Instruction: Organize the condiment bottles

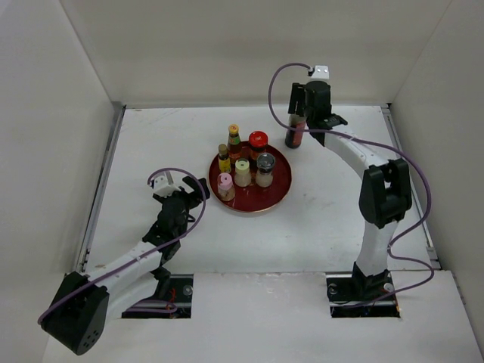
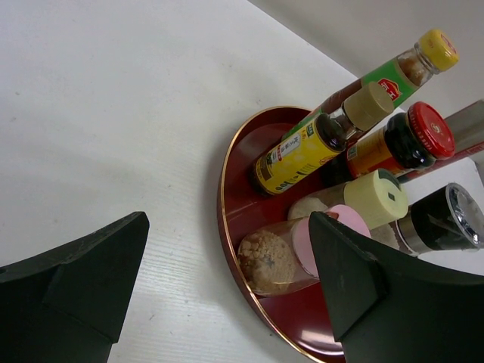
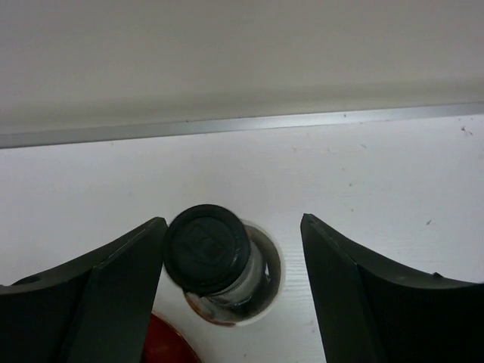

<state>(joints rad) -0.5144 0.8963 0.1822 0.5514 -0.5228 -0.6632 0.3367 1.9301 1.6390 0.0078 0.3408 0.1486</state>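
Right wrist view, right fingers (image 3: 106,295): apart, one on each side of the black cap of the tall dark bottle (image 3: 208,248). The finger at the left of the frame is at the cap's edge, touching or just short of it, I cannot tell which. The other finger stands clear. Not clamped.
Left wrist view, left fingers (image 2: 83,280): wide apart, holding nothing. The pink-capped jar (image 2: 280,255) shows just past the tip at the right of the frame.
Bottles, count: seven.
On the tray: six, all upright on the round red tray (image 1: 278,189) at frame centre:
- orange-capped brown bottle (image 1: 234,141)
- red-lidded jar (image 1: 259,144)
- small yellow bottle (image 1: 224,159)
- cream jar (image 1: 242,173)
- grey-lidded jar (image 1: 265,169)
- the pink-capped jar
Off the tray: one, the tall dark bottle, upright on the table (image 1: 151,136), to the upper right of the tray and apart from it.
Tray, count: one.
Arms, count: two.
Left arm (image 1: 128,261): lies low, slanting from the lower left of the frame up and to the right. Its fingers point toward the tray's left rim, near it but not touching.
Right arm (image 1: 386,193): rises from the lower right and bends at a high elbow. The forearm runs up and to the left, and the wrist is over the tall dark bottle.
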